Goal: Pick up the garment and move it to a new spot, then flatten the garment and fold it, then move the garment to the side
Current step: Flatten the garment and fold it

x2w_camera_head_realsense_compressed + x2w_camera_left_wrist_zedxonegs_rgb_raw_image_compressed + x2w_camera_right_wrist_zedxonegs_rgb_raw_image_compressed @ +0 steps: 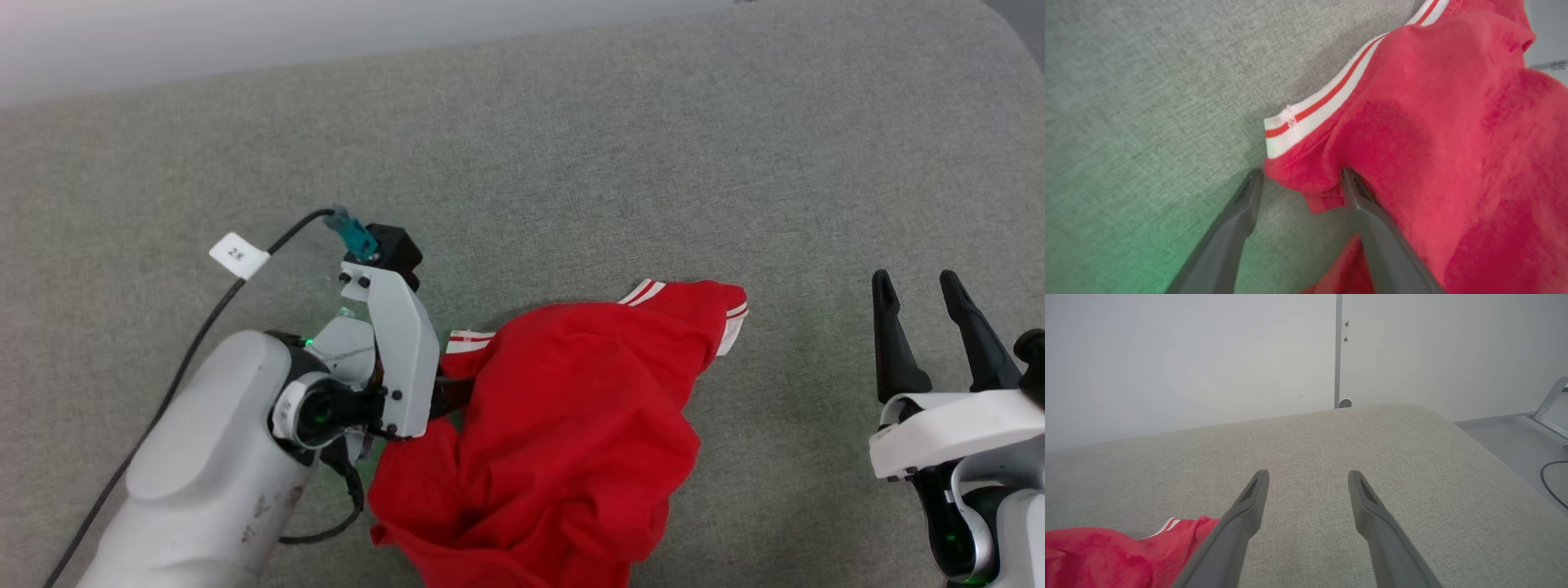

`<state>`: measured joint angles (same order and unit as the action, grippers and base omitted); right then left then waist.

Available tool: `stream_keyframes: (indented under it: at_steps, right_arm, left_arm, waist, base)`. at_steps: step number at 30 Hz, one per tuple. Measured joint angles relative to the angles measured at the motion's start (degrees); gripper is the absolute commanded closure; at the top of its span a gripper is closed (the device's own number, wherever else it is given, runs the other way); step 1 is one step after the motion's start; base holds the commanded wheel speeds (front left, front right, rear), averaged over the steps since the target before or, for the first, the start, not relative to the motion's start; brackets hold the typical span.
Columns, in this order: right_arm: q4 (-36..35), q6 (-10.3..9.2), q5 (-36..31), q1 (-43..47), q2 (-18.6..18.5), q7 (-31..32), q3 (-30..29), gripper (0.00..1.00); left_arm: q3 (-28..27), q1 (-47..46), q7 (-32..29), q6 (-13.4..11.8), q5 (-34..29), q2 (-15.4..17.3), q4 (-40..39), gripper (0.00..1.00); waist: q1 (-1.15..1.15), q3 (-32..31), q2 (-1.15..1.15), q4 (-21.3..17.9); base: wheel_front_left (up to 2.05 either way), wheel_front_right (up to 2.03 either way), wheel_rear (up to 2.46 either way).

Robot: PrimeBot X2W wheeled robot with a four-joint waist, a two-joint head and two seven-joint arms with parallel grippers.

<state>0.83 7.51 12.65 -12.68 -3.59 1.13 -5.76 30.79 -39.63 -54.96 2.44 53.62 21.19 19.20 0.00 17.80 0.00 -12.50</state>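
though the grey cushion (571,122) stretches wide toward its far edge and its rounded right corner, the garment (571,408) sits bunched in a crumpled red heap by the near edge, about midway along it, with its lower part running out of the head view. it looks light, soft and limp, so it should sag and drag from whatever point is pinched, and a thin single layer could slip out of smooth fingers. the firmer striped trim (1310,114), white with a red line, lies on the heap's left side and again at its far tip, and seems the best place to take hold, since a ribbed band gives the fingers something thicker to bite on. the left gripper (1303,175) is pressed in at the heap's left side with its jaws wide apart, a fold of red cloth just below the trim lying between them, not yet pinched. the right gripper (914,282) hovers well apart from the cloth near the cushion's right edge, jaws also spread wide and holding nothing. a dark cable (163,392) with a white tag (237,255) trails along the left arm.
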Motion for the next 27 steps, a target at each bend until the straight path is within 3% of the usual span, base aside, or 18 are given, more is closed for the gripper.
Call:
stream_keyframes:
  at_steps: [4, 5, 6, 14, 27]
  right_arm:
    - [0.52, 0.00, 0.27, -0.93, 0.10, -0.14, 0.47, 0.00]
    - [0.63, 0.00, 0.42, -0.99, 0.15, -0.16, 0.55, 0.00]
    - [0.69, 0.00, 0.41, -1.00, 0.16, -0.21, 0.57, 0.00]
    - [0.47, 0.00, 0.25, -0.93, -0.25, -0.15, -0.78, 0.00]
    - [-0.71, 0.00, -0.24, 2.39, -0.43, 2.01, -1.42, 0.00]
  left_arm:
    - [0.56, -0.05, 0.36, 0.08, -0.84, 0.00, 1.16, 0.03]
    - [0.47, -0.12, 0.56, 0.08, -0.76, -0.07, 1.67, 0.62]
    - [0.46, -0.19, 0.79, 0.15, -0.78, -0.03, 2.15, 1.00]
    - [-0.09, -1.21, 0.31, 0.81, -0.21, 1.18, 4.38, 1.00]
    - [-3.65, -1.82, 1.88, 0.91, -1.71, 10.55, 2.55, 1.00]
  waist:
    - [0.00, 0.43, 0.00, -0.10]
    - [0.00, 0.46, 0.00, -0.08]
    - [0.00, 0.45, 0.00, -0.01]
    - [0.00, -0.68, 0.00, 1.37]
    - [0.00, -6.17, 0.00, 5.63]
  base:
    - [0.00, 0.00, 0.00]
    - [0.00, 0.00, 0.00]
    - [0.00, 0.00, 0.00]
    - [0.00, 0.00, 0.00]
    - [0.00, 0.00, 0.00]
